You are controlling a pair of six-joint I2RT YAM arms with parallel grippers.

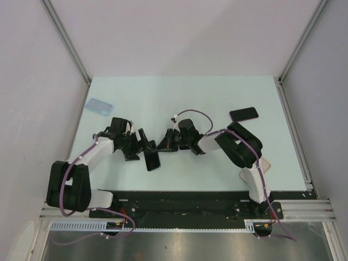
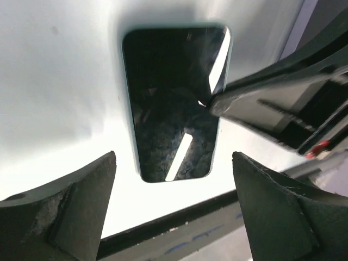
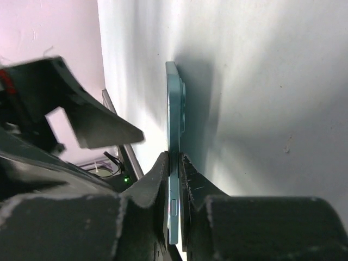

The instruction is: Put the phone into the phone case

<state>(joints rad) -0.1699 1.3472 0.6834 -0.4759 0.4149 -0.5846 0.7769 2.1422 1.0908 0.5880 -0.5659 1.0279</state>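
- At the middle of the pale green surface (image 1: 217, 98), the two arms reach inward and meet. The left arm is folded sharply at the elbow, and the right arm is stretched farther from its base.
- The right end effector (image 3: 174, 160) is pinched tight on the front and back of the teal phone (image 3: 174, 103).
- The left end effector (image 2: 174, 157) is spread wide, one finger on either side of the phone's dark screen, touching nothing.
- The pale blue phone case (image 1: 99, 106) lies flat near the far left corner, well apart.

Teal phone (image 3: 173, 141) — pale blue case (image 1: 99, 106) well apart
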